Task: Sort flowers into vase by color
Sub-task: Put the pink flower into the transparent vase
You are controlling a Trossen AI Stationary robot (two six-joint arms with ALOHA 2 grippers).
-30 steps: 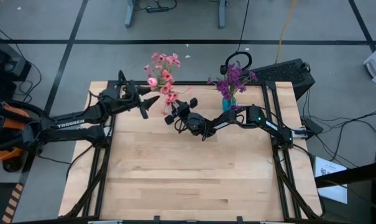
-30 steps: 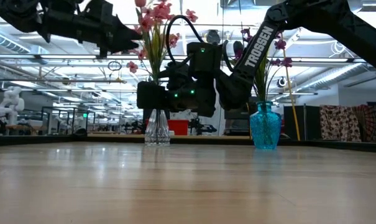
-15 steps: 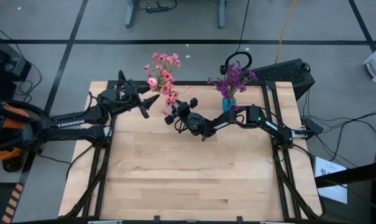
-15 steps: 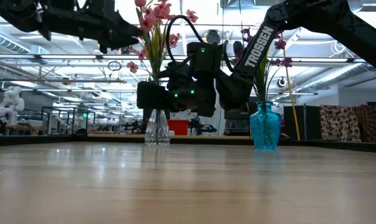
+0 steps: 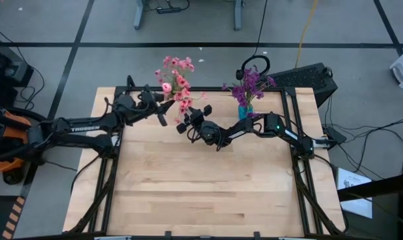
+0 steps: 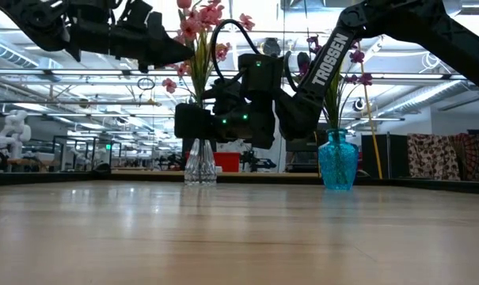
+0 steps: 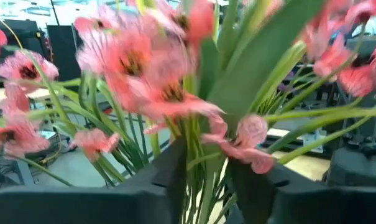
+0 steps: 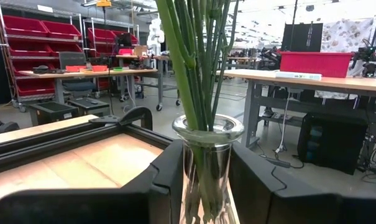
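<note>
Pink flowers (image 5: 174, 83) (image 6: 199, 20) stand with their green stems in a clear glass vase (image 6: 199, 162) near the table's far edge. Purple flowers (image 5: 249, 83) stand in a teal vase (image 6: 338, 162) (image 5: 243, 112) to its right. My left gripper (image 5: 162, 109) (image 7: 206, 180) is open, up among the pink blossoms (image 7: 150, 81), one finger on each side of the stems. My right gripper (image 5: 188, 120) (image 8: 206, 149) is lower down, shut on the clear vase (image 8: 207, 134). My left gripper has the pink flowers' stems (image 7: 197, 155) between its open fingers; whether it touches them I cannot tell. My right gripper pinches the clear vase's neck (image 8: 206, 168), just below the rim, between its two fingers (image 8: 172, 168). It comes in level from the near right. The vase stands upright on the table.
Black frame rails (image 5: 114, 160) run along the table's left and right edges. Headphones (image 5: 254, 67) and a black case (image 5: 308, 77) lie beyond the far right corner. Bare wood (image 5: 201, 187) fills the table's near half.
My left gripper has moved toward the table's right, closing in on the pink flowers at blossom height. My right gripper and both vases have stayed where they were.
</note>
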